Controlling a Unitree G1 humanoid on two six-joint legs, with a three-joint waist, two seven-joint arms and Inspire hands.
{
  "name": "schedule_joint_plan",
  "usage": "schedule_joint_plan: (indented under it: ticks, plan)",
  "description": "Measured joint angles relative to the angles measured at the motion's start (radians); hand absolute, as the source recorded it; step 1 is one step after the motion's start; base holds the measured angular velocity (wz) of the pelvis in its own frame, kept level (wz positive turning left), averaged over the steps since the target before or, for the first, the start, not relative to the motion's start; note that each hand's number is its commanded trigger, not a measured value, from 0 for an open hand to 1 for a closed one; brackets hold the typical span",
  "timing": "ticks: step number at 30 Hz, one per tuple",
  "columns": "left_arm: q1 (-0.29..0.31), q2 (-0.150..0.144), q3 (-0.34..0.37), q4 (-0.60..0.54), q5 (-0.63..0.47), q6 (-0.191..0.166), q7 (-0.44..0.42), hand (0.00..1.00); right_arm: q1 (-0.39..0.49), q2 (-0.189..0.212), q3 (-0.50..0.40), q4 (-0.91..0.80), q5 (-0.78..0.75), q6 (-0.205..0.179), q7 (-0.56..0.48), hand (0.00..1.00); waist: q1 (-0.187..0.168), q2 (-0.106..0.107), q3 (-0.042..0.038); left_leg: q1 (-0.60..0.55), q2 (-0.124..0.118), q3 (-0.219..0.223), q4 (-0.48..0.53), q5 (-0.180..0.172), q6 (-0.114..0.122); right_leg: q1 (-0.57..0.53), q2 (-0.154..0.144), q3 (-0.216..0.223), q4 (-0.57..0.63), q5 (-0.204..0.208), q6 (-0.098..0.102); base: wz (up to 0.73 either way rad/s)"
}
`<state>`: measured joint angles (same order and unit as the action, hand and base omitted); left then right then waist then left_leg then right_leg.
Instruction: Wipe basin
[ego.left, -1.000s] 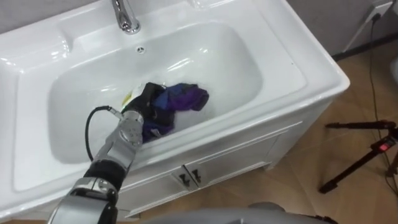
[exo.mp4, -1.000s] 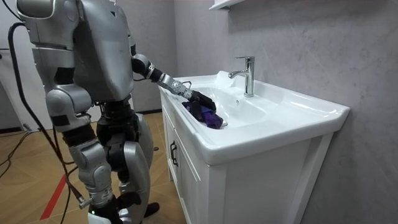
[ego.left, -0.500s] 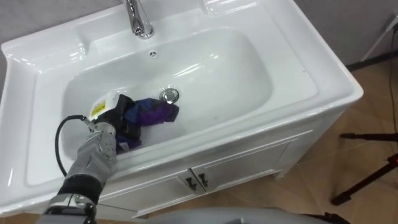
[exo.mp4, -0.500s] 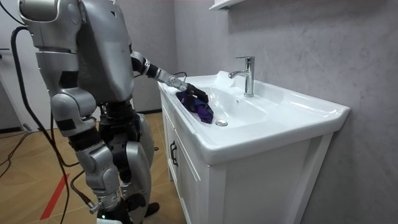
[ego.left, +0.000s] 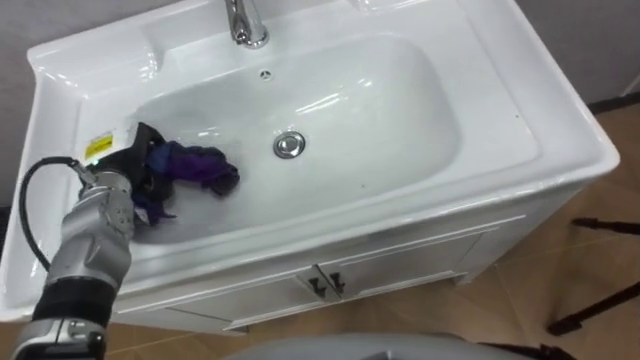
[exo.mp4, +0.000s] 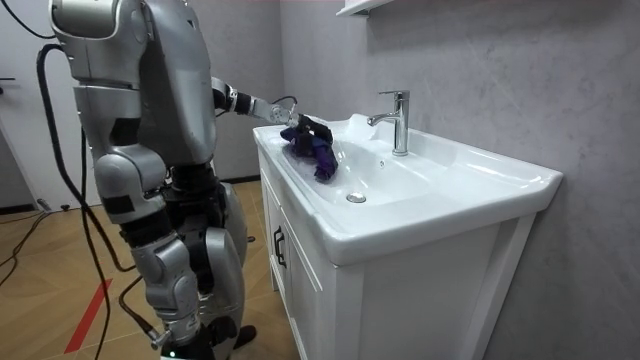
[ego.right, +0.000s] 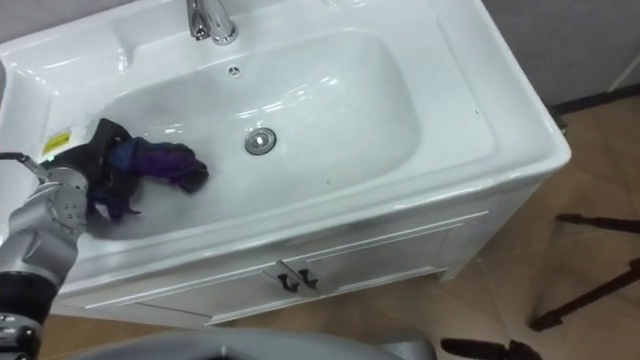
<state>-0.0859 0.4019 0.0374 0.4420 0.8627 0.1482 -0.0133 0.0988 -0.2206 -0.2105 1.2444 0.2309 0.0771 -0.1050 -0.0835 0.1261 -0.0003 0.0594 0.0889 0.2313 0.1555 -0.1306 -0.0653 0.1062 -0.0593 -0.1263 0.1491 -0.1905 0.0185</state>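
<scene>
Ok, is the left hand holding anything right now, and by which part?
Yes: the left hand grips the purple cloth by its bunched left end, at the left side of the basin.

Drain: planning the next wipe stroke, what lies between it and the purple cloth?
Bare basin floor, in both eye views; the cloth, gripped by the left hand, sits apart from the drain.

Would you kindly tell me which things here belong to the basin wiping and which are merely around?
Part of the job: basin; purple cloth bunched at its left end; left hand gripping that cloth.
Just around: faucet; drain; yellow sticker; cabinet doors; dark stand legs on the floor.
</scene>
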Motion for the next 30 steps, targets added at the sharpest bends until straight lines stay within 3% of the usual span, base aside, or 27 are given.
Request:
schedule_joint_plan:
  ticks: [5, 12, 23, 30]
  plan:
    - [0.001, 0.009, 0.0, -0.076, 0.003, 0.029, -0.001, 1.0, 0.0, 0.003, 0.042, 0.001, 0.02, 0.0, 0.011, 0.0, 0.002, -0.01, 0.0073, 0.0, -0.008, -0.022, 0.0, 0.0, 0.0, 0.017, -0.006, -0.027, -0.008, -0.003, 0.003, 0.16]
    - [0.006, 0.009, 0.001, -0.149, 0.044, 0.07, 0.003, 1.0, 0.0, 0.013, 0.058, 0.014, 0.025, 0.0, 0.013, 0.0, 0.005, -0.027, 0.0018, -0.016, -0.015, -0.043, 0.009, -0.001, 0.002, 0.018, -0.01, -0.041, -0.013, -0.005, 0.007, 0.09]
    - [0.021, 0.006, 0.0, -0.165, 0.043, 0.073, 0.003, 1.0, 0.006, 0.012, 0.101, 0.011, 0.038, -0.002, 0.021, 0.0, 0.003, -0.031, 0.0006, -0.014, -0.014, -0.044, 0.009, -0.001, 0.002, 0.022, -0.011, -0.043, -0.009, -0.004, 0.007, 0.0]
    - [0.04, -0.017, 0.001, -0.23, 0.02, 0.072, 0.002, 1.0, 0.021, 0.015, 0.114, 0.007, 0.044, -0.002, 0.02, 0.0, 0.003, -0.032, -0.0004, -0.013, -0.014, -0.046, 0.013, -0.001, 0.002, 0.026, -0.011, -0.045, -0.009, -0.004, 0.007, 0.0]
